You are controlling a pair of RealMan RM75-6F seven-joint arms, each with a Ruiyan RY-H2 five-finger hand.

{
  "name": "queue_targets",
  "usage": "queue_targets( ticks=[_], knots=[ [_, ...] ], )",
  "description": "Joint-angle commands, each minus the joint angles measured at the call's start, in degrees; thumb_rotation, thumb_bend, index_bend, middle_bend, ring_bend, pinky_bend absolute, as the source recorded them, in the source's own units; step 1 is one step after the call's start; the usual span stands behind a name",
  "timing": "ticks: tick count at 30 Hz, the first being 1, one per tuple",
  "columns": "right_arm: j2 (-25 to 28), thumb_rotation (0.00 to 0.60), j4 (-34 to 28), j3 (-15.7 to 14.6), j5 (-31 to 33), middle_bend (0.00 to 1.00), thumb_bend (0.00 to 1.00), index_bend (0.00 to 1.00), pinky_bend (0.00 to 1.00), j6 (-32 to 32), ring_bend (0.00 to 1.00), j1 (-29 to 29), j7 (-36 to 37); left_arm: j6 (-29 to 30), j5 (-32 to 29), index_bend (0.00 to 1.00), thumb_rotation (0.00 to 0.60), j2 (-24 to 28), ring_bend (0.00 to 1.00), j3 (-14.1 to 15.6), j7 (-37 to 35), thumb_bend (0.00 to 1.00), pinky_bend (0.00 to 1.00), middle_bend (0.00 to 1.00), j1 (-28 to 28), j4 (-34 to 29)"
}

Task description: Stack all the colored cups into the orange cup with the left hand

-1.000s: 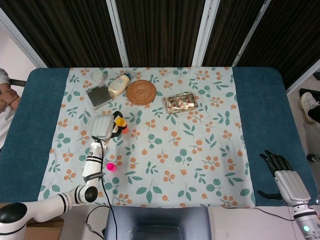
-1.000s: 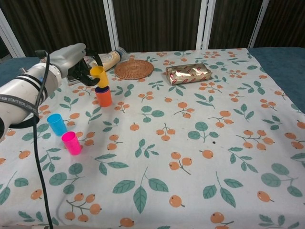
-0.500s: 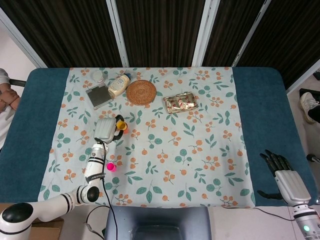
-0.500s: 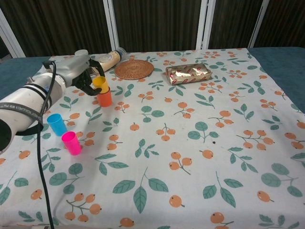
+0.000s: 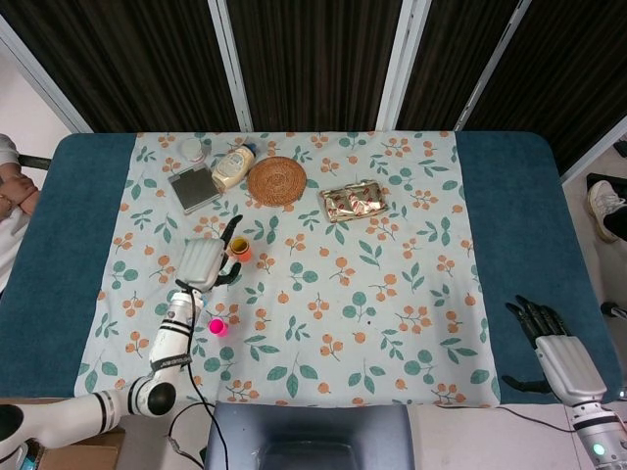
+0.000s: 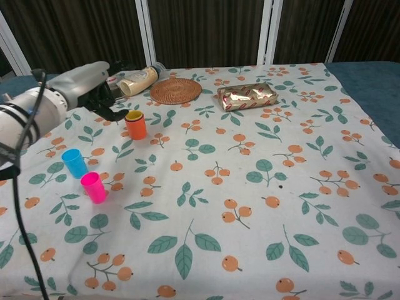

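The orange cup stands upright on the floral cloth with a yellow cup nested inside it; only the yellow rim shows, and from the head view the stack sits left of centre. My left hand is just left of the stack, fingers spread and holding nothing; in the head view the left hand lies beside it. A blue cup and a pink cup stand nearer me; the pink cup also shows in the head view. My right hand rests open off the cloth at the lower right.
At the back of the cloth are a woven coaster, a gold-wrapped package, a lying bottle, a dark grey box and a white jar. A person's arm shows at the far left edge.
The left hand lowered the yellow cup into the orange cup, let go of it, and drew back to the left with fingers spread. The right hand stayed put.
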Motion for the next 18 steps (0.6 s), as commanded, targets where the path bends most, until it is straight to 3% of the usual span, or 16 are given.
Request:
queue_targets(
  ticks=[1,6,13,18],
  knots=[
    [0.0,0.6,0.0,-0.1,-0.1,0.0,0.19,0.0,0.0,0.0,0.0,0.0,0.0,3.4,3.5,0.03,0.6,7.5,1.0,4.2,-0.4,0.36,1.0,1.0,5.3,-9.4],
    [-0.1,0.6,-0.2,-0.6,-1.2,0.0,0.19,0.0,0.0,0.1,0.0,-0.1,-0.3,3.3,3.7,0.12,0.6,11.9,1.0,8.8,-2.8,0.36,1.0,1.0,9.8,-13.5],
    [0.0,0.6,-0.2,-0.7,-1.8,0.0,0.19,0.0,0.0,0.7,0.0,-0.3,0.1,2.0,4.1,0.19,0.6,8.9,1.0,11.4,-4.9,0.36,1.0,1.0,11.6,-7.6],
    [0.0,0.6,-0.1,-0.7,-1.7,0.0,0.19,0.0,0.0,0.7,0.0,-0.2,0.3,1.2,4.7,0.22,0.6,6.4,1.0,11.3,-6.9,0.36,1.0,1.0,12.0,-3.3]
  ],
)
